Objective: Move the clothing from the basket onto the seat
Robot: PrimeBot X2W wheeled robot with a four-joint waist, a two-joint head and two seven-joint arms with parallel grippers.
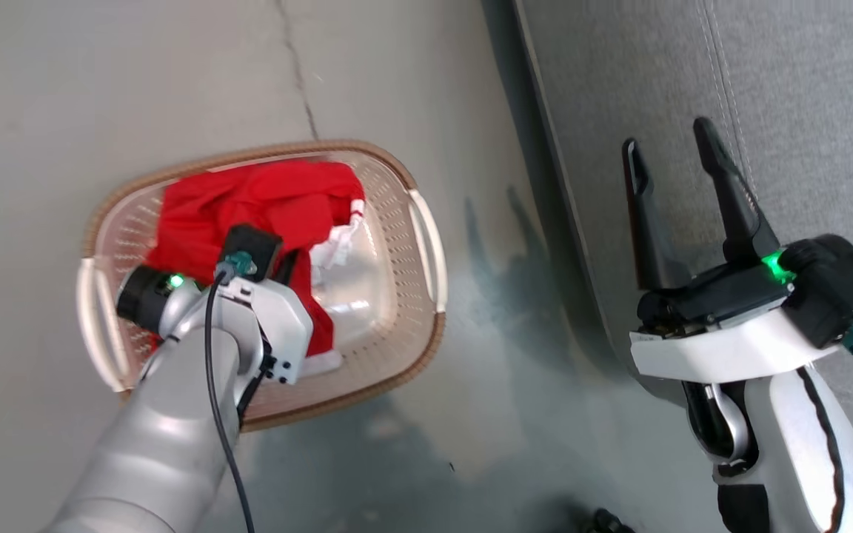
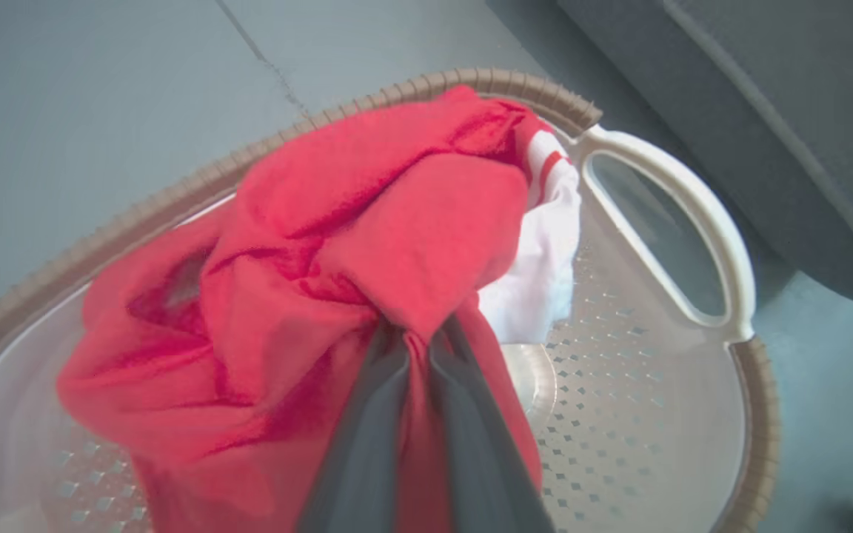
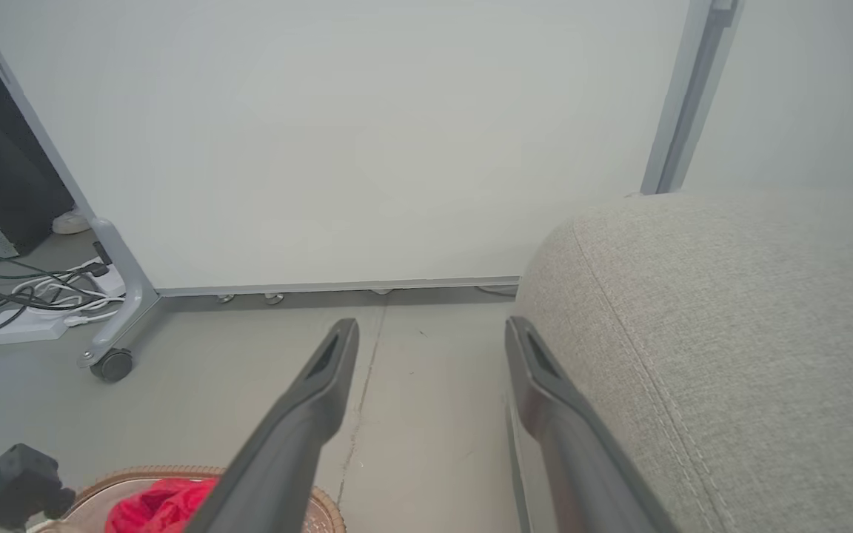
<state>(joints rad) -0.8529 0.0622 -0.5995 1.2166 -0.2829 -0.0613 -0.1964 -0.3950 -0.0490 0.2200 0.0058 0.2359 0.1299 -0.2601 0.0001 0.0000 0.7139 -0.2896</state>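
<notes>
Grey concrete floor [image 1: 397, 74] carries the basket [image 1: 389, 159], set just beside the seat [image 1: 804, 89], so the carry across is short. The clothing [image 1: 271, 200] lies bunched toward the basket's far rim. The left pincer [image 2: 415, 333] is clenched on a fold of the red fabric, ready for lifting, I'd say. The right pincer [image 1: 667, 137] hangs released over the seat's edge, holding nothing.

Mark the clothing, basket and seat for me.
clothing [image 2: 367, 222], left wrist view, middle of the bunched red fabric.
basket [image 2: 500, 79], left wrist view, brown woven rim at the far edge.
seat [image 3: 730, 333], right wrist view, grey cushion top.
</notes>
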